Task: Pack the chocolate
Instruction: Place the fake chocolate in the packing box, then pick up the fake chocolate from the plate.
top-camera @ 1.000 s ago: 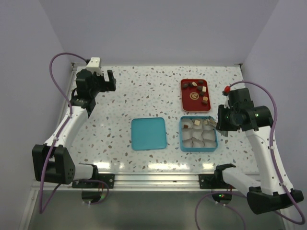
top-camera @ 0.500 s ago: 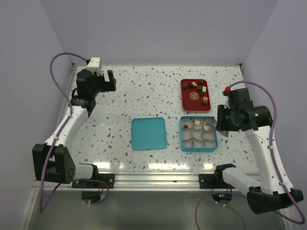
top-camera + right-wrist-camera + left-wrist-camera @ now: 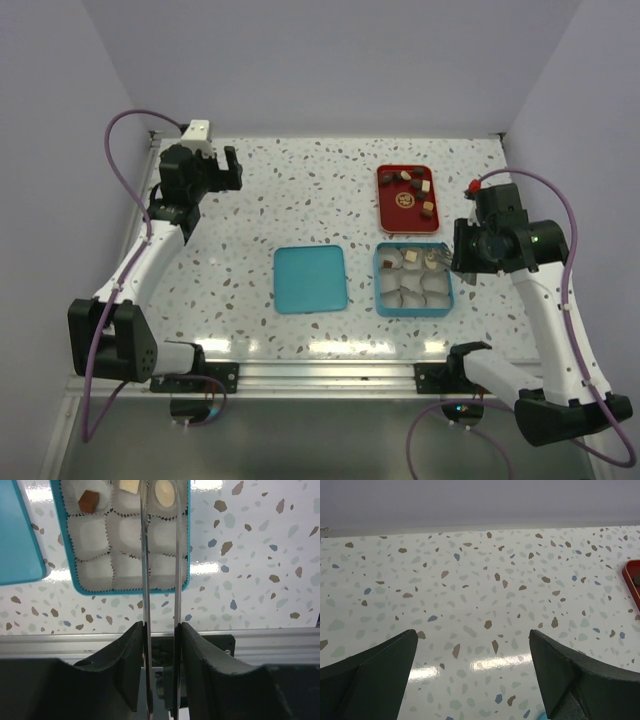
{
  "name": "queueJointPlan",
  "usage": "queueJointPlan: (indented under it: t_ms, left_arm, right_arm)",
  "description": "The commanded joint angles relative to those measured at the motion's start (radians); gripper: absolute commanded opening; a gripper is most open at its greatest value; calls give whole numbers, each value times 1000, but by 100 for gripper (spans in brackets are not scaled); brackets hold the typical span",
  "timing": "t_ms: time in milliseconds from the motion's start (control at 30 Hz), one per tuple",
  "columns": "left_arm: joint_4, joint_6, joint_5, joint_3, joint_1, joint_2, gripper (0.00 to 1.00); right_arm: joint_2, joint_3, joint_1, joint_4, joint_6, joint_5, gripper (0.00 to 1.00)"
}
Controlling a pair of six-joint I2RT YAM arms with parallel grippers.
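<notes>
My right gripper (image 3: 162, 625) is shut on a pair of metal tweezers (image 3: 145, 555), whose two thin arms reach out over the teal box (image 3: 130, 591). A round cream-white chocolate (image 3: 164, 492) lies in the box's corner cup between the tweezer arms; the tips run out of view. In the same row sit a cream square (image 3: 129, 485) and a brown square (image 3: 88, 501). Several more chocolates (image 3: 427, 208) lie on the red tray (image 3: 381, 200). From above, the right gripper (image 3: 460, 252) hangs at the box's (image 3: 378, 290) right edge. The left gripper (image 3: 472, 645) is open and holds nothing.
The teal lid (image 3: 310, 279) lies flat to the left of the box. The other paper cups (image 3: 95, 532) in the box hold nothing. The left gripper (image 3: 232, 168) hovers at the table's far left. The tray's edge (image 3: 632, 580) shows in the left wrist view.
The right wrist has stayed still at the box's right edge, and the tweezers still show over its back right cup. The left arm has not moved.
</notes>
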State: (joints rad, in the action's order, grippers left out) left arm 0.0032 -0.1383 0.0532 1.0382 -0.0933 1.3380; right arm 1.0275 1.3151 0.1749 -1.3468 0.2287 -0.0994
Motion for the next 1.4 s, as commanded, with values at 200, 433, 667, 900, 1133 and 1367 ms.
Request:
queueJointPlan:
  t_ms: [200, 433, 667, 900, 1133, 1367]
  left_arm:
    - [-2, -9, 8, 46, -6, -2, 100]
    - [-2, -9, 7, 46, -6, -3, 100]
    - [-2, -6, 4, 46, -6, -5, 100]
    - [-2, -4, -3, 48, -6, -2, 100]
    - [-3, -4, -1, 46, -6, 1, 100]
    - [-2, -3, -3, 46, -6, 1, 100]
  right_arm:
    - [78, 125, 2, 118, 3, 18, 36]
    - [172, 111, 2, 330, 1, 44, 36]
    - [310, 107, 2, 486, -22, 12, 36]
    - [373, 53, 2, 541, -40, -45, 35]
    - [402, 35, 0, 577, -54, -98, 35]
    - [470, 27, 0, 641, -43, -132, 35]
